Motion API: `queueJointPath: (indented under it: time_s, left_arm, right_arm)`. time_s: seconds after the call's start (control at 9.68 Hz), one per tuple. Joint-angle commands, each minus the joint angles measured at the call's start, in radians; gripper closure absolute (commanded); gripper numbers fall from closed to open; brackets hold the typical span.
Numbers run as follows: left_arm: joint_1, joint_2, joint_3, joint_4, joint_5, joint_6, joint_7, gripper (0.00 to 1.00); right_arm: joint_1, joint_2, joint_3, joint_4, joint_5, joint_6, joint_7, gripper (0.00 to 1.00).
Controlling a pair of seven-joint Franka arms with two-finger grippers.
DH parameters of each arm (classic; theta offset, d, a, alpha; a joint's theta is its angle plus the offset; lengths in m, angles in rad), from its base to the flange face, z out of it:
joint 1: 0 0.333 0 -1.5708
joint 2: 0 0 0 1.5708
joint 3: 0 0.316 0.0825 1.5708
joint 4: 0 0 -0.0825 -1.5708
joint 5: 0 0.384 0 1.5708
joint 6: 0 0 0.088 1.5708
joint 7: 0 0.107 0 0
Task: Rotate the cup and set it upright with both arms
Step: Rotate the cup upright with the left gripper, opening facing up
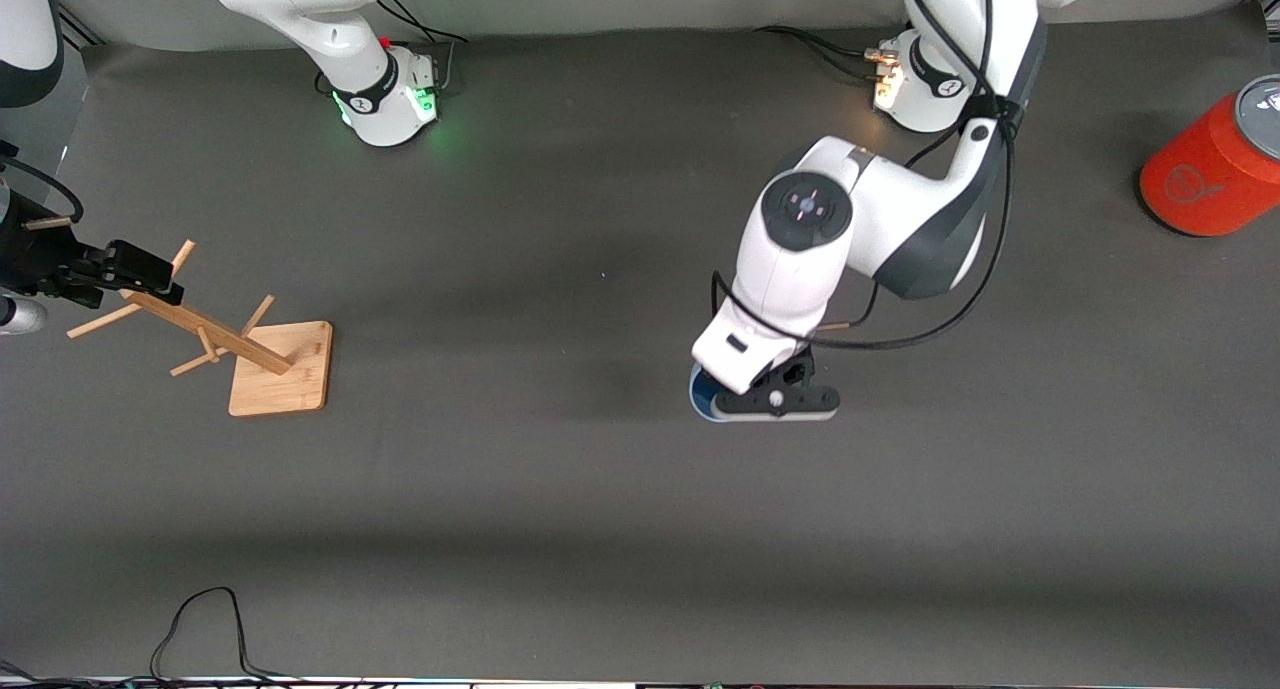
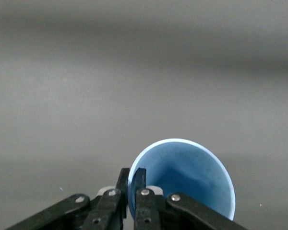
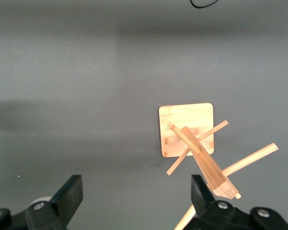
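Observation:
The pale-blue cup [image 1: 704, 396] shows only as a blue edge under the left hand, near the table's middle toward the left arm's end. In the left wrist view the cup [image 2: 187, 175] has its open mouth facing the camera, with the darker blue inside showing. My left gripper [image 1: 768, 401] [image 2: 133, 181] is shut on the cup's rim, one finger inside the wall and one outside. The cup is held clear of the table. My right gripper [image 1: 165, 279] [image 3: 137, 191] hangs open over the top of the wooden rack, holding nothing.
The wooden rack [image 1: 280, 369] [image 3: 186, 128] with pegs stands at the right arm's end. A large orange-red can [image 1: 1212, 167] lies at the left arm's end. A black cable [image 1: 205, 619] loops at the table edge nearest the front camera.

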Motion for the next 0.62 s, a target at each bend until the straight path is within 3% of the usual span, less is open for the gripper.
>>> queueJointPath:
  time_s: [0.0, 0.21, 0.52]
  left_arm:
    - [-0.054, -0.145, 0.010, -0.316, 0.074, 0.202, -0.179, 1.00]
    - [-0.102, -0.136, 0.007, -0.402, 0.212, 0.313, -0.375, 1.00]
    - [-0.145, -0.103, 0.009, -0.497, 0.257, 0.436, -0.489, 1.00]
  right_arm:
    - [0.006, -0.003, -0.007, 0.000, -0.010, -0.003, -0.012, 0.00]
    - [0.006, -0.003, -0.006, 0.002, -0.010, -0.003, -0.012, 0.00]
    - [0.006, -0.003, -0.007, 0.000, -0.011, -0.003, -0.020, 0.00]
